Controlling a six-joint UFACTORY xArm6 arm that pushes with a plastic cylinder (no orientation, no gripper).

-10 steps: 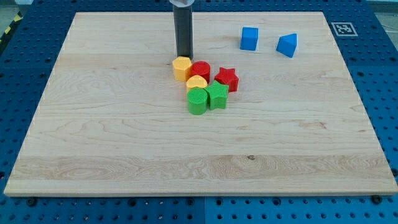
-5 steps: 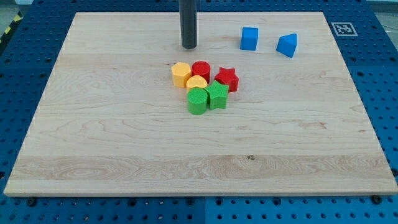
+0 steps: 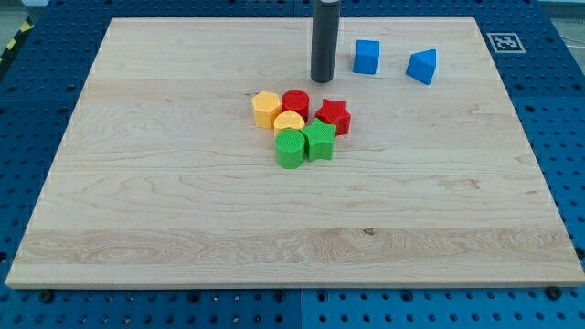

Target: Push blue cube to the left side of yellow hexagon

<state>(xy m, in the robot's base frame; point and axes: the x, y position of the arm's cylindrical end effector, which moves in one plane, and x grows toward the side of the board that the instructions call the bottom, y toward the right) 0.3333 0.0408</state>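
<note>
The blue cube (image 3: 366, 56) sits near the view's top, right of centre. The yellow hexagon (image 3: 266, 108) lies at the left end of a tight cluster in the board's middle. My tip (image 3: 322, 79) is on the board just left of the blue cube and slightly below it, with a small gap between them. It stands above and to the right of the yellow hexagon, clear of the cluster.
The cluster also holds a red cylinder (image 3: 295, 102), a red star (image 3: 334, 115), a yellow half-round block (image 3: 290, 122), a green cylinder (image 3: 290, 148) and a green block (image 3: 319, 141). A blue triangular block (image 3: 422, 66) lies right of the blue cube.
My tip has moved from touching the yellow hexagon's top edge up and then to the right, toward the blue cube. Only the yellow hexagon has moved, slightly down in the view.
</note>
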